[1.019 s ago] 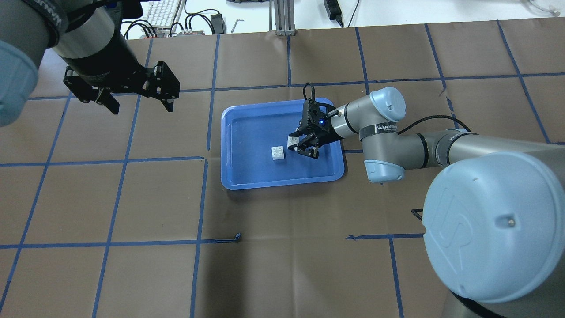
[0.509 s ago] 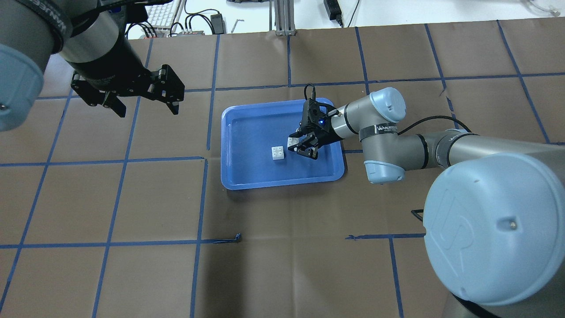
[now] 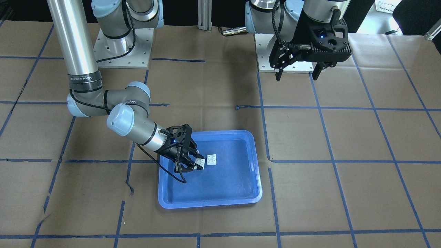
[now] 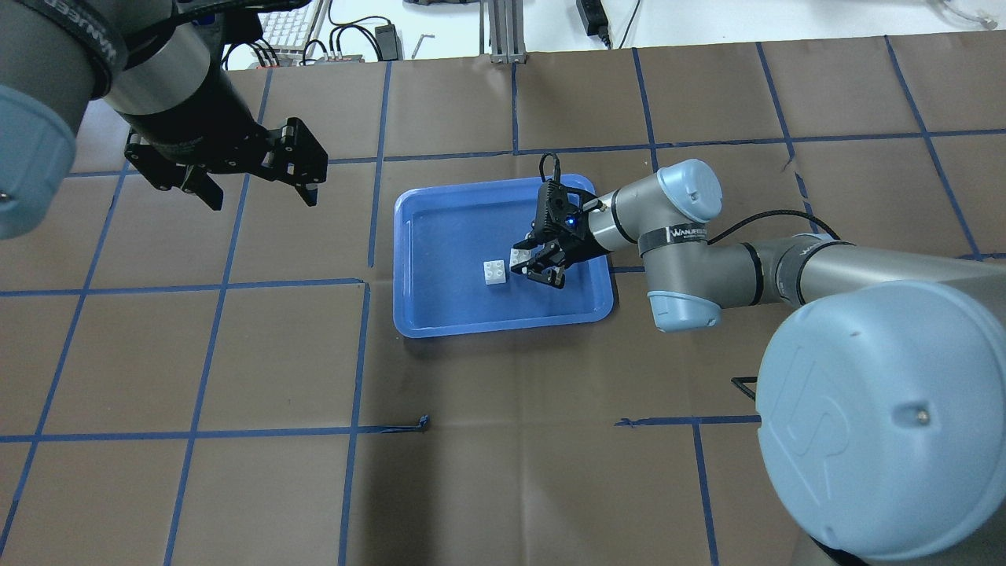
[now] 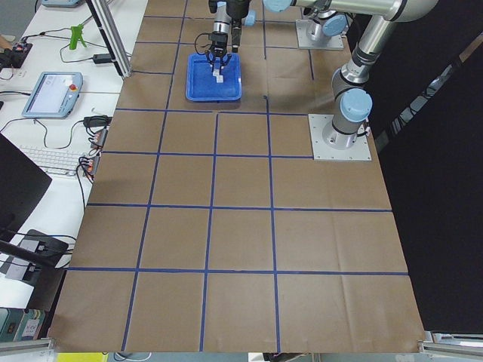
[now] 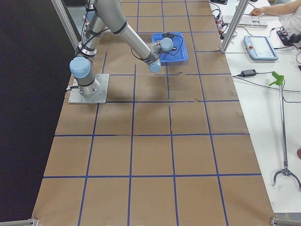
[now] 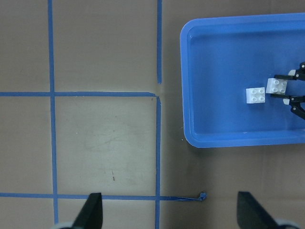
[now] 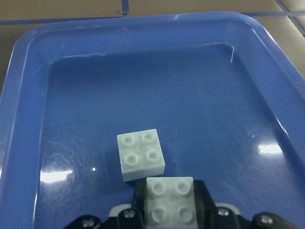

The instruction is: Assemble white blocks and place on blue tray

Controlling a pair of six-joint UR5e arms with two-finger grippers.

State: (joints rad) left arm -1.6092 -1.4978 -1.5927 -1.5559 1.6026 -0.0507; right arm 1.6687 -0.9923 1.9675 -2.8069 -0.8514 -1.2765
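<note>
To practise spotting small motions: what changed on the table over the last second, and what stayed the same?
The right claw, still shut on the held white block, edged it slightly nearer the loose white block. The left claw, open and empty, barely moved. The loose white block and tray stayed put.

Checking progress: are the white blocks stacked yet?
No, the loose block lies on the blue tray; right gripper holds the second block beside it.

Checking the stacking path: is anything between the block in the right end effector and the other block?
Nothing visible. Only bare floor of the blue tray lies between the held white block and the loose white block.
</note>
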